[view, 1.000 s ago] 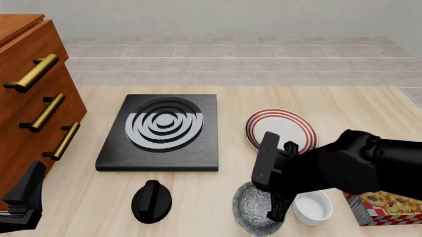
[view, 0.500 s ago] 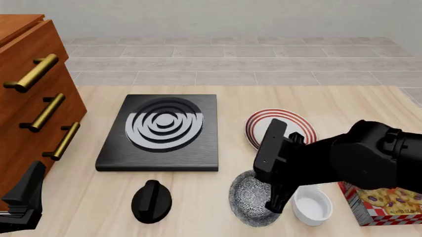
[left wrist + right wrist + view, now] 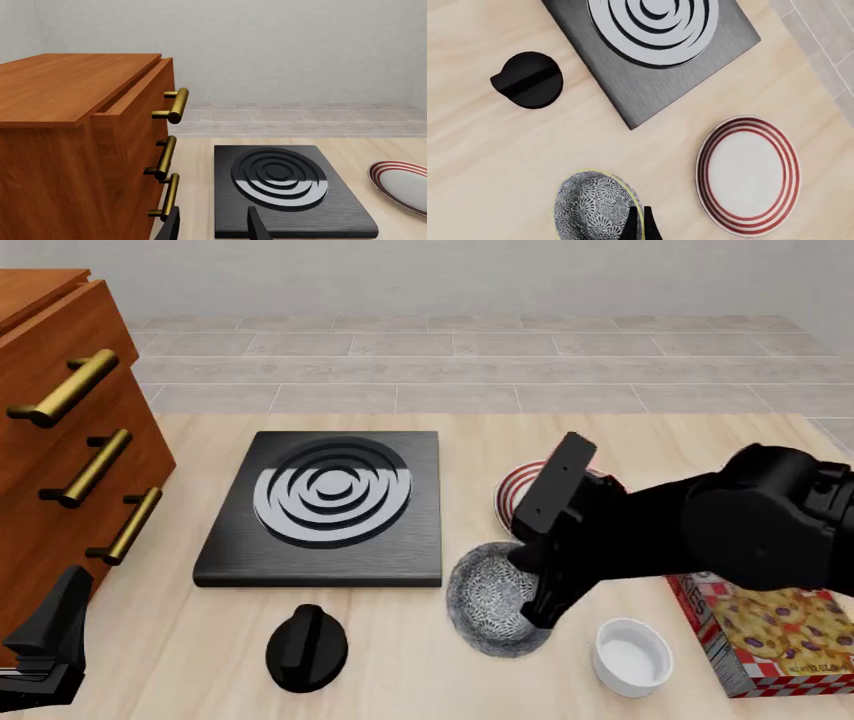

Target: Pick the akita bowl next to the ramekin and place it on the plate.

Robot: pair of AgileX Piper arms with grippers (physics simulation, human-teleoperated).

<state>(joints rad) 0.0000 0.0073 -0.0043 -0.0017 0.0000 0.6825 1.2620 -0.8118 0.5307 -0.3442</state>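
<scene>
Right gripper (image 3: 637, 225) has its fingers (image 3: 630, 224) pinched narrow on the rim of the bowl (image 3: 491, 602); one finger looks inside, one outside. The bowl looks carried off the bench (image 3: 400, 660), though how high I cannot tell. In the front view it sits between the stove slab (image 3: 327, 505) and the ramekin (image 3: 633, 655), apart from the ramekin now, just short of the plate (image 3: 523, 492), which the right arm mostly hides there. The right wrist view shows the plate (image 3: 747, 175) whole and bare, with the bowl (image 3: 597, 205) beside it and not overlapping it.

Progress, as a judgement: the grasp is done and the lift seems done, with the carry partway. Left to do: bring the bowl over the plate's middle, lower it, open the fingers, pull away. Nothing is on the plate yet.

Left gripper (image 3: 213, 227) is parked by the drawer cabinet (image 3: 80, 150), well apart from the task things; its fingers (image 3: 257, 225) stand spread apart with nothing between them, pointing toward the stove slab (image 3: 287, 190).

Other things: a black knob (image 3: 307, 645) on the bench near the stove slab, and a red-checked box (image 3: 761, 635) at the right beside the ramekin. Neither lies in the path to the plate, as far as I can see.
</scene>
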